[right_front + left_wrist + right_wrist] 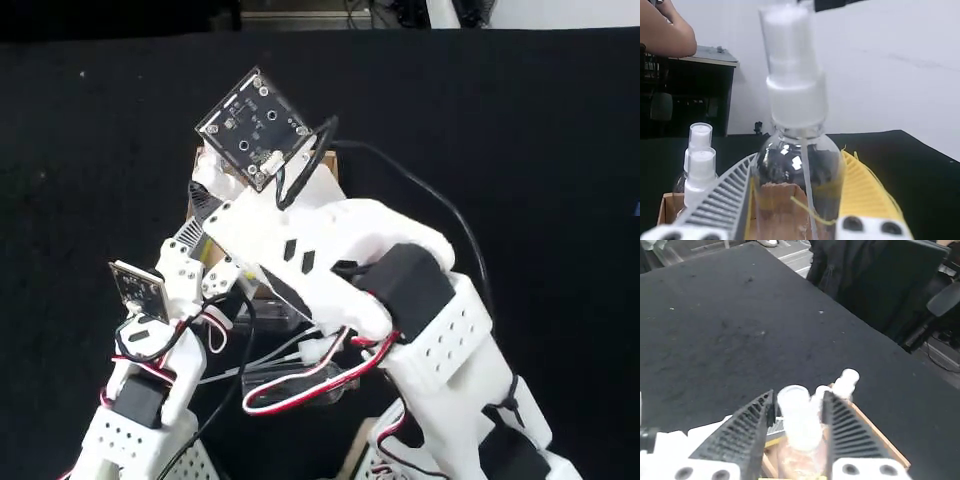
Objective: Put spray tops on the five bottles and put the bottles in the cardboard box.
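**High view:** not much of the action can be seen here. The box (338,162) is only glimpsed about midway between the far and near edges of the desk (540,130). It's mostly covered by the right arm (400,290) and the left arm (150,400), both bent over it.

**Left wrist view:** the bottle (797,172) is pinched at its round belly by the left gripper (799,157), with the jaws narrow and pressed against both sides. A spray top (792,80) is seated upright on the neck, and its thin tube can be seen running down inside. The bottle is held above the box (665,210). Two other bottles (700,160) with tops on are stood together by one wall of the box.

**Right wrist view:** the same spray top (797,415) is clamped between the narrow jaws of the right gripper (798,396). The tops of the other bottles (847,379) are seen just beside it, over the box rim (875,437).

**Handling:** the bottle looks like clear, thin, empty plastic, so it's probably very light, slick, and a bit squashy if squeezed hard. The belly is likely the best place for it to be held, since the curve sits snugly in the jaws. The top is better gripped at its wider collar than at the small nozzle. With the tall top on it's probably tippy, and its neighbours could get knocked over when it's set down.
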{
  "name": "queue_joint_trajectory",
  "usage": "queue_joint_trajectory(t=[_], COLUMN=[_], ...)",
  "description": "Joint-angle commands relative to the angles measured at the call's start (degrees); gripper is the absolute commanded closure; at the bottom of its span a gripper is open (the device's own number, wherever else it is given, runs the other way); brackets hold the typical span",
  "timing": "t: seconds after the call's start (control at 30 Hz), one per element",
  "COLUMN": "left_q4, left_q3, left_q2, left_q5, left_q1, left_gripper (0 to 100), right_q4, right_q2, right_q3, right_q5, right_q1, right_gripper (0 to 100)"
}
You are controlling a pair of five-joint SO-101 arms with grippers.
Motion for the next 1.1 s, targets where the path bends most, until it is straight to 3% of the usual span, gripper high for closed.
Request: queue_joint_trajectory(t=[0.0, 0.2, 0.4, 0.63, 0.83, 1.07], left_q4=[0.18, 0.18, 0.18, 0.18, 0.18, 0.18], left_q3=[0.92, 0.92, 0.92, 0.92, 0.92, 0.92], left_q2=[-0.97, -0.97, -0.97, -0.97, -0.97, -0.97], left_q5=[-0.26, -0.26, -0.26, -0.18, -0.26, -0.09], left_q1=[0.04, 0.04, 0.04, 0.04, 0.04, 0.31], left_gripper=[97, 97, 97, 97, 97, 97], right_q4=[-1.85, -1.32, -1.41, -3.16, -8.88, -8.97], right_q2=[1.98, 1.71, -0.57, -1.19, -0.48, -3.38], right_q3=[-4.09, -5.32, -5.14, -2.59, 2.24, 2.59], right_q5=[-0.35, -0.44, -0.79, -6.24, -6.15, -0.35], right_q1=[4.31, 5.36, 2.64, -2.64, -0.62, 5.19], right_gripper=[93.7, 93.8, 94.1, 93.9, 93.9, 93.9])
